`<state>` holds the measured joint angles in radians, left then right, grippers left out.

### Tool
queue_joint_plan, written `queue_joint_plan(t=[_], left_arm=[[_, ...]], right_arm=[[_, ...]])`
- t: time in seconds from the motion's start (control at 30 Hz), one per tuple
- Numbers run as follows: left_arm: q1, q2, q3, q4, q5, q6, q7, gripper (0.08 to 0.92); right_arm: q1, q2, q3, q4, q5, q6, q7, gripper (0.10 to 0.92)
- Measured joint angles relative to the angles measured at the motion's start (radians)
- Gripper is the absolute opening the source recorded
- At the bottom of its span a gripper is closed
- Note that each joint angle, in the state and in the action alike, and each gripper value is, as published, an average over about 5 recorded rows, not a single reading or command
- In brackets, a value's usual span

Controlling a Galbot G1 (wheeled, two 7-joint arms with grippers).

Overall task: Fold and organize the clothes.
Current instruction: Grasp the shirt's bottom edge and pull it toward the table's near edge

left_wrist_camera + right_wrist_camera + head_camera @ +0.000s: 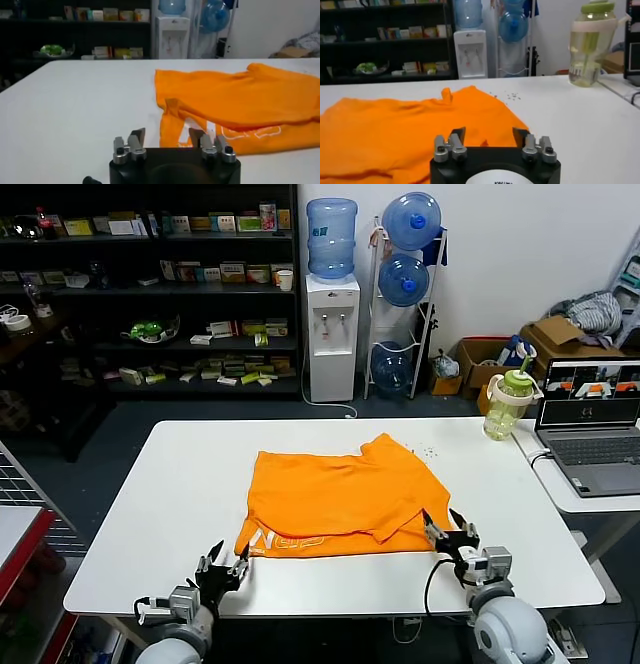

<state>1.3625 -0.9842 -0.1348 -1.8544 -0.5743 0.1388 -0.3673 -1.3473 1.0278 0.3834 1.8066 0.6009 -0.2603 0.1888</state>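
The orange T-shirt lies partly folded in the middle of the white table, with white lettering showing along its near edge. My left gripper is open and empty just off the shirt's near left corner; the shirt shows beyond it in the left wrist view. My right gripper is open and empty at the shirt's near right corner; in the right wrist view the shirt lies right in front of its fingertips.
A green-lidded bottle stands at the table's far right corner. A laptop sits on a side table to the right. Shelves, a water dispenser and boxes stand behind the table.
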Motion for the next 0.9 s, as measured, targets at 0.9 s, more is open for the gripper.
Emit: queue_joint_plan(t=[0.9], left_arm=[[-0.077, -0.049, 0.020, 0.064, -0.052, 0.012, 0.015, 0.733]], right_arm=[[-0.028, -0.010, 0.003, -0.031, 0.034, -0.041, -0.044, 0.642]])
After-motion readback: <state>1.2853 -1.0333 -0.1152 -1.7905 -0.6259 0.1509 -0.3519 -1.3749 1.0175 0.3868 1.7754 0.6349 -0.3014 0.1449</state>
